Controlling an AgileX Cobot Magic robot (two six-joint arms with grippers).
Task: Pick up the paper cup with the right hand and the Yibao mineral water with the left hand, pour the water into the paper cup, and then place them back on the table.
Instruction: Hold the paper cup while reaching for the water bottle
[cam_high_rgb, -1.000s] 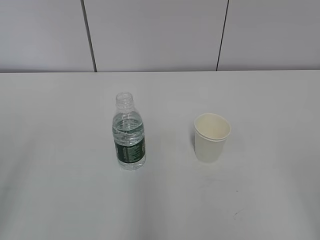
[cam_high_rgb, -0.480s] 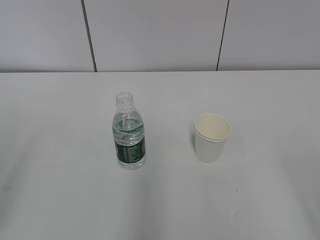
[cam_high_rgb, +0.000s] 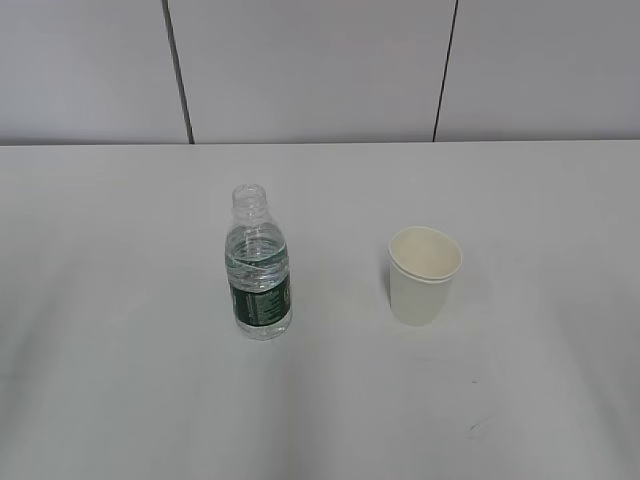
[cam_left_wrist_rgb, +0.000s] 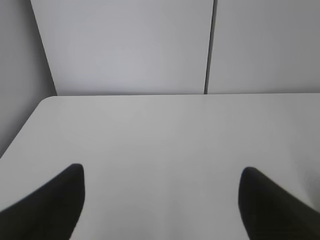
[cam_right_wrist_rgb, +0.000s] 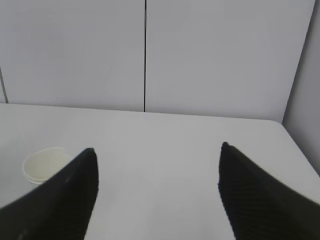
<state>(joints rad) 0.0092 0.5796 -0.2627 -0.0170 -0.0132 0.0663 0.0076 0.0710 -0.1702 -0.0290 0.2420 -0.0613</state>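
Note:
The Yibao mineral water (cam_high_rgb: 259, 265), a small clear capless bottle with a dark green label, stands upright on the white table (cam_high_rgb: 120, 300), left of centre. The cream paper cup (cam_high_rgb: 423, 274) stands upright to its right and shows at the left edge of the right wrist view (cam_right_wrist_rgb: 42, 165). Neither arm shows in the exterior view. My left gripper (cam_left_wrist_rgb: 162, 172) is open and empty over bare table; the bottle is out of its view. My right gripper (cam_right_wrist_rgb: 157, 152) is open and empty, with the cup beyond its left finger (cam_right_wrist_rgb: 75, 195).
A grey panelled wall (cam_high_rgb: 320, 70) with dark seams stands behind the table. The table's far left corner (cam_left_wrist_rgb: 47, 100) shows in the left wrist view and its far right edge (cam_right_wrist_rgb: 290, 135) in the right wrist view. A few dark specks (cam_high_rgb: 472, 430) lie near the front.

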